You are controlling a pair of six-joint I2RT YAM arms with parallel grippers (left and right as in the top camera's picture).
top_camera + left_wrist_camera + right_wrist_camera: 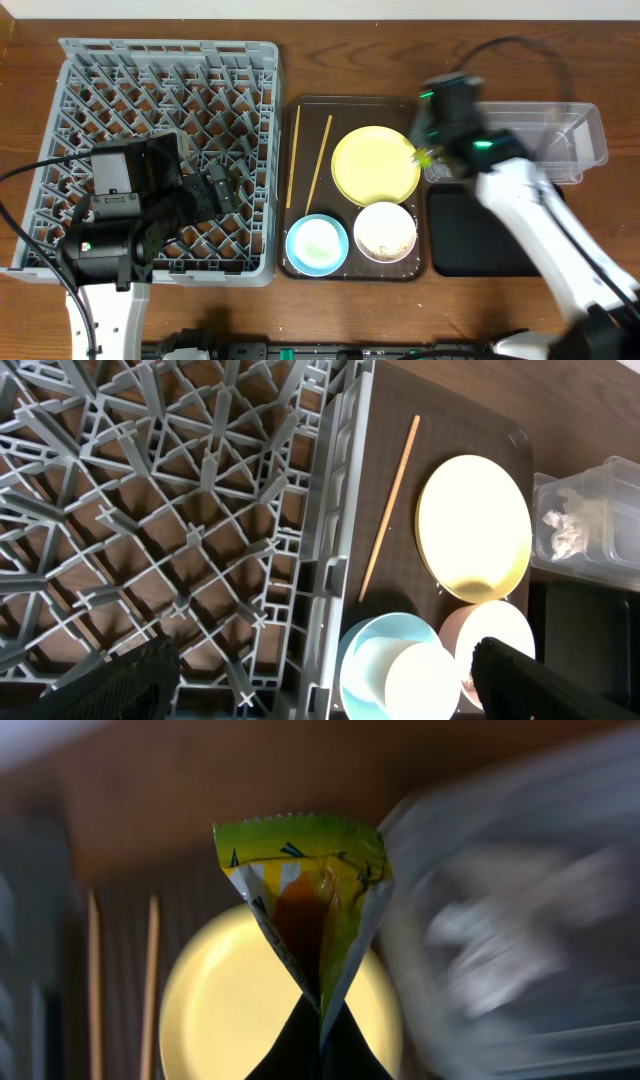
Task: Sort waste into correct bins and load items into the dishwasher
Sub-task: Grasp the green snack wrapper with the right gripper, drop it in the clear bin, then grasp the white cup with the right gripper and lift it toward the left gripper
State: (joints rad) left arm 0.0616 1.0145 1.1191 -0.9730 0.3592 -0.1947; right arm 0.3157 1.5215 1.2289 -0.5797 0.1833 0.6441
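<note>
- Wrapper point(428, 157), overhead: pinched in the right gripper point(434, 150), between plate point(375, 165) and tub point(575, 135), just beside the tub's left rim.
- Left wrist: left gripper point(325, 685) with jaws apart and empty, over the rack point(150, 510).
- Right wrist: fingers point(300, 1050) clamp only the wrapper's bottom corner. With so slight a hold it may slip free, landing on the plate or short of the tub.

Pinched in the right end effector point(318, 1042), green-and-yellow wrapper point(305, 890), yellow plate point(210, 1010) beneath, chopsticks point(147, 980) left, blurred clear tub point(520, 920) right
</note>
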